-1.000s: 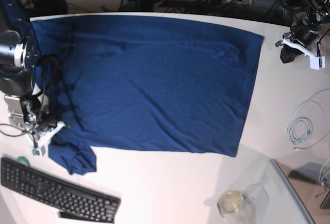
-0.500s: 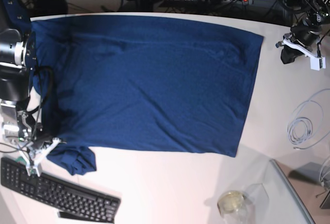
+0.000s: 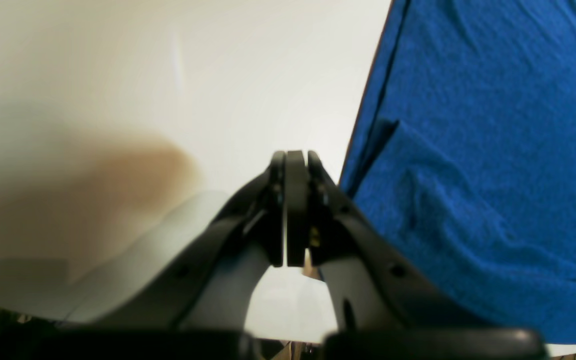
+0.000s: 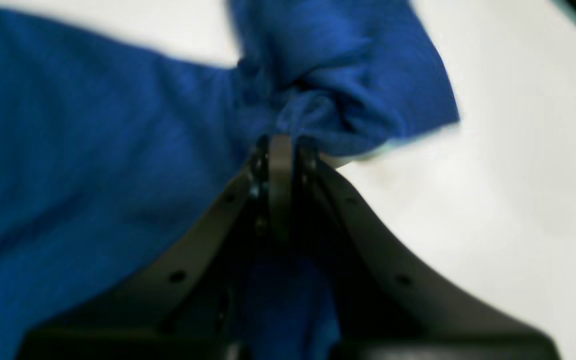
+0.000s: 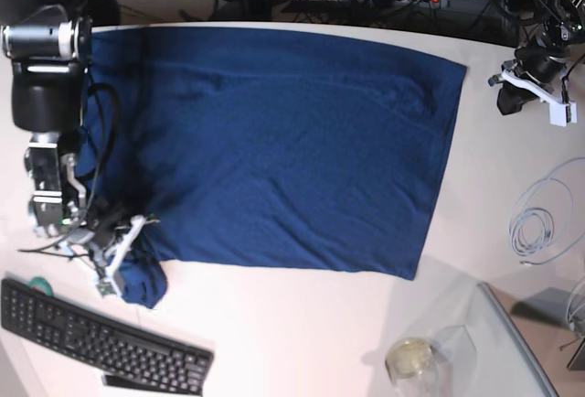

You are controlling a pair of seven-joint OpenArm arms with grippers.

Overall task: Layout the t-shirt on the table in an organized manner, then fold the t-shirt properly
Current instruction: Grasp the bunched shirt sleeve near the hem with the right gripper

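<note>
Fingers of the right gripper [image 4: 280, 142] are pressed together with bunched cloth at their tips, pinching the crumpled sleeve end of the t-shirt [image 5: 274, 141]; the wrist view is blurred, so the exact fold held cannot be told; fingers of the left gripper [image 3: 290, 160] are closed flat against each other, holding nothing, above the bare table [image 5: 302, 342] just beside the shirt's hem edge; the t-shirt lies spread across the far part of the table, body largely flat with shallow wrinkles, the near-left sleeve bunched close to the keyboard [image 5: 101, 337]; a coiled cable [image 5: 539, 223] lies well apart at the other side.
</note>
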